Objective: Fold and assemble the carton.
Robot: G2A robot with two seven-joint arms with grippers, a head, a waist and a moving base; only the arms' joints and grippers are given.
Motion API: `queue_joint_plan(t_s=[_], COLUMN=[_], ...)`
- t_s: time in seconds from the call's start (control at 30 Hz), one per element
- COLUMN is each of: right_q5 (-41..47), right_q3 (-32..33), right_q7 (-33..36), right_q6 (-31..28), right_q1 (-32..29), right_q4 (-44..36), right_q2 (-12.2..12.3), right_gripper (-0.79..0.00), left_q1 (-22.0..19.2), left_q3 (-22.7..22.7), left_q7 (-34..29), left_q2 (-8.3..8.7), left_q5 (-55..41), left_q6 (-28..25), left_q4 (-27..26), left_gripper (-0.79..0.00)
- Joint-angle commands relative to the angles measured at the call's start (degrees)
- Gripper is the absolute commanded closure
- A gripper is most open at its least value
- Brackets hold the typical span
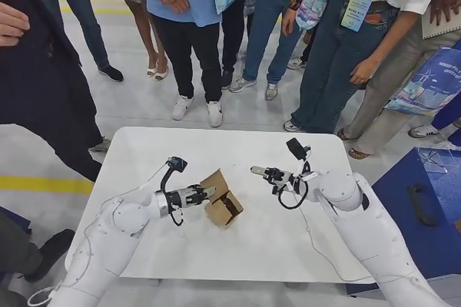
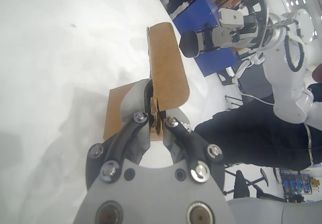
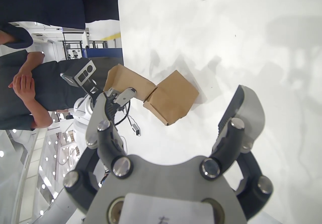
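A small brown carton (image 1: 223, 202) sits near the middle of the white table (image 1: 215, 146), its lid flap (image 2: 167, 69) raised. My left gripper (image 2: 153, 105) is shut on the edge of the carton (image 2: 114, 111) where the flap joins the body. In the top view the left gripper (image 1: 206, 193) meets the carton from the left. My right gripper (image 1: 258, 170) hangs open a short way to the right of the carton (image 3: 173, 99), apart from it, with nothing between its fingers (image 3: 239, 106). The left gripper (image 3: 120, 95) appears beyond the carton in the right wrist view.
Several people stand around the far and left sides of the table. A blue cabinet (image 1: 422, 207) stands to the right of the table. Bare table surface lies in front of and behind the carton.
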Motion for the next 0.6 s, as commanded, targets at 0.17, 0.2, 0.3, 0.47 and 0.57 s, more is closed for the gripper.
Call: queue_joint_plan(t_s=[0.17, 0.2, 0.3, 0.47, 0.57], right_q5=[-1.10, -1.30, -1.80, -2.09, -2.09], right_q3=[-0.32, -0.58, -1.50, -2.87, -3.24], right_q7=[0.30, 0.51, 0.90, 1.13, 1.29], right_q6=[1.08, 1.27, 2.06, 2.49, 2.51], right_q1=[0.71, 0.88, 1.48, 2.49, 2.95], right_q4=[0.39, 0.55, 1.23, 2.51, 3.16], right_q2=[-0.06, -0.10, -0.30, -0.71, -0.86], right_gripper=[-0.785, -0.785, -0.785, -0.785, -0.785], left_q1=[8.70, 9.82, 11.82, 13.40, 13.34], left_q3=[-2.28, -2.26, -2.30, -1.53, -1.54], left_q7=[11.95, 12.92, 14.17, 13.43, 12.13], left_q2=[0.76, 0.73, 0.66, 0.61, 0.64], left_q5=[8.34, 8.32, 7.92, 9.97, 10.15], left_q6=[10.53, 12.08, 15.69, 20.49, 21.21], left_q4=[-10.96, -12.04, -14.61, -16.88, -17.11], left_gripper=[0.000, 0.000, 0.000, 0.000, -0.539])
